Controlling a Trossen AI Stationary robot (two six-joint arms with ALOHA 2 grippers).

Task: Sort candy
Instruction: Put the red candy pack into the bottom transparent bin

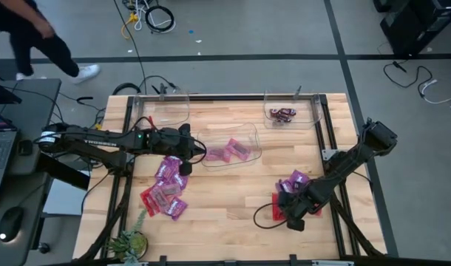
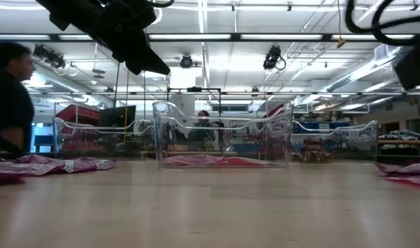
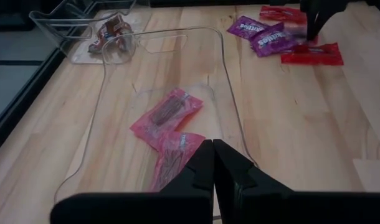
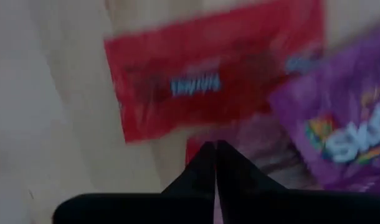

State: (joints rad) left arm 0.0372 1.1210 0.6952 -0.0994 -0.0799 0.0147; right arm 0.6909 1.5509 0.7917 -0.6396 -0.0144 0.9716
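Wood planks are making up the desk [image 1: 233,192], which is carrying 3 clear bins: the middle bin [image 1: 248,133] is holding 2 pink packets [image 1: 229,152], the far right bin [image 1: 314,111] is holding what looks like 2 dark maroon packets [image 1: 282,114], and the far left bin [image 1: 182,109] is sitting empty. By my judgement the sorting is only getting started, since most of the candy is still lying loose. The left pile [image 1: 165,191] is showing about 6 purple and red packets near the desk's left edge, and the right pile [image 1: 293,191] is showing roughly 4, though overlaps are keeping both counts uncertain. The left claw [image 3: 213,163] is hovering over the middle bin's near rim with its fingers pressed together and gripping nothing. The right claw [image 4: 215,167] is reaching down into the right pile, fingers likewise closed narrow, beside a red packet [image 4: 209,74] and a purple packet [image 4: 339,130].
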